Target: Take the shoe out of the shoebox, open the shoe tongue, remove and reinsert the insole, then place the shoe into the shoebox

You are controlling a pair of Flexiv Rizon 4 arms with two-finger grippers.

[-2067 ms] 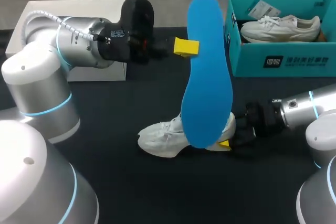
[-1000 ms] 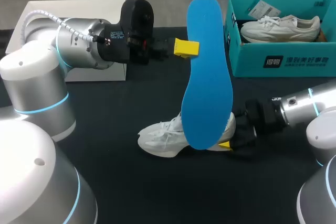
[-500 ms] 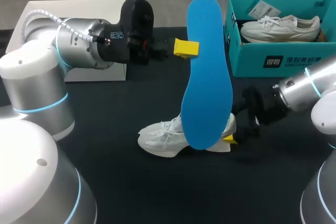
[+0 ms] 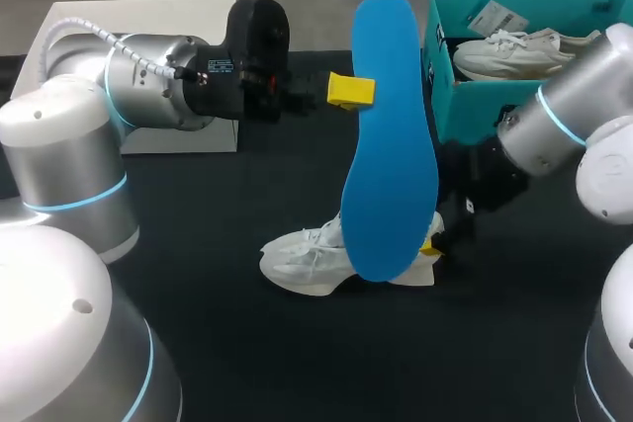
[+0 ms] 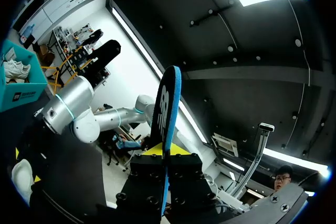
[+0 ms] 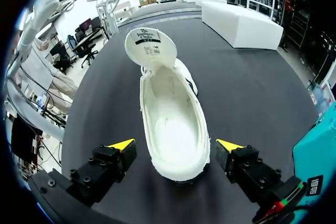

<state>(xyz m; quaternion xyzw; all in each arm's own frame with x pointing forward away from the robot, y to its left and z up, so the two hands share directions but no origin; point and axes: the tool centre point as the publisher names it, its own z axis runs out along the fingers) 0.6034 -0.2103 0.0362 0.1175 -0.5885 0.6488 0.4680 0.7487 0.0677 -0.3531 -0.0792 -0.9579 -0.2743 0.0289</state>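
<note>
White box (image 4: 138,22) sits in the upper left of the frame on the black desk (image 4: 218,205). Just right of it, the left hand (image 4: 352,90) pinches a blue insole (image 4: 391,145) by its edge, holding it upright in the air at the upper middle. Below it, at the lower middle, the white shoe (image 4: 307,262) lies on the desk with its tongue (image 6: 149,43) pulled open. The right hand (image 4: 436,242) is at the shoe's heel, fingers spread to either side of it with a gap showing on each side. At the upper right, the teal shoebox (image 4: 524,116) holds a second shoe (image 4: 519,51).
</note>
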